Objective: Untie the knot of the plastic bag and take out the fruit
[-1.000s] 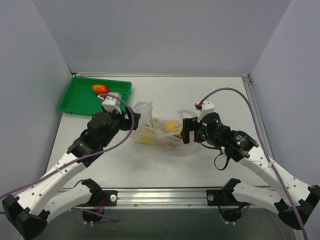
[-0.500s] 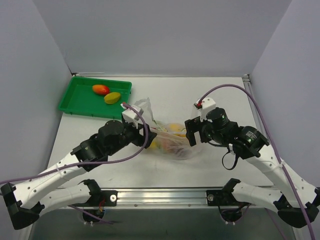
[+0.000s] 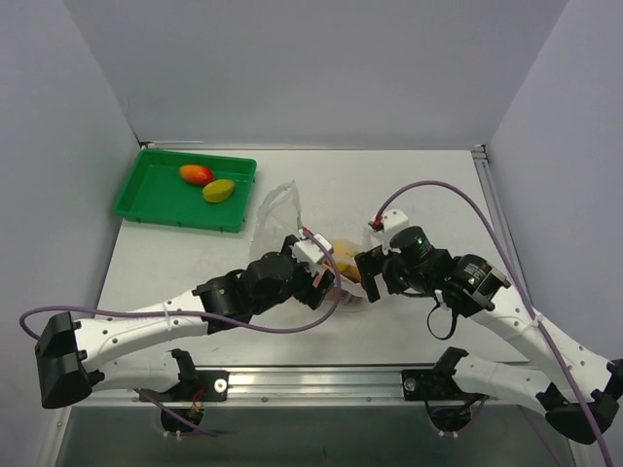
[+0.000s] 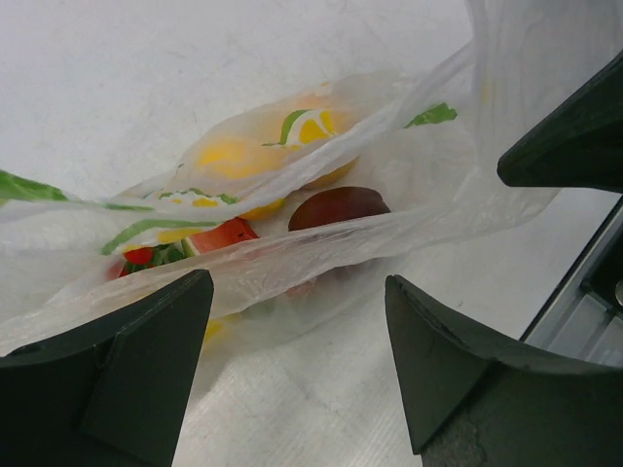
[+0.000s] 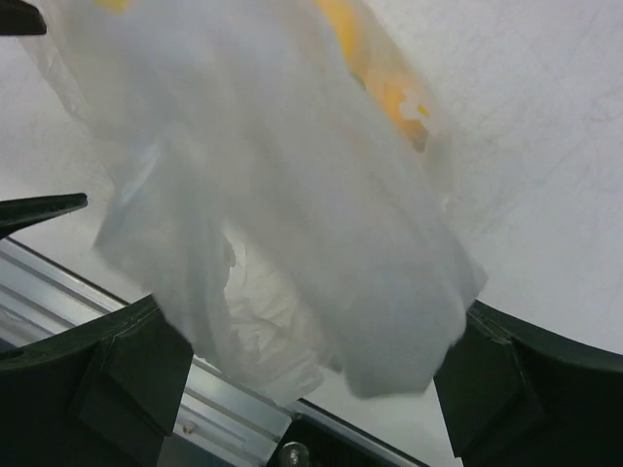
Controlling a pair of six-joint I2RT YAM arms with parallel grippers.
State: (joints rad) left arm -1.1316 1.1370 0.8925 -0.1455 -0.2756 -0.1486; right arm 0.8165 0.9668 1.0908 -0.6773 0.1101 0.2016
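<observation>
The clear plastic bag lies mid-table between my two grippers. In the left wrist view the bag lies just ahead of my open, empty left gripper. Fruit shows through it: a red watermelon wedge, a dark red fruit and a yellow lemon. My left gripper is at the bag's left side. My right gripper is at its right side, with its jaws wide apart around loose, blurred plastic. I cannot make out the knot.
A green tray stands at the back left and holds a red-orange mango and a yellow-green mango. A loose flap of the bag sticks up toward the tray. The metal rail runs along the near table edge.
My left arm has swung from beside the tray to the bag's left side, lower over the table. The yellow-green mango now shows in the tray. The bag has bunched toward the right gripper.
</observation>
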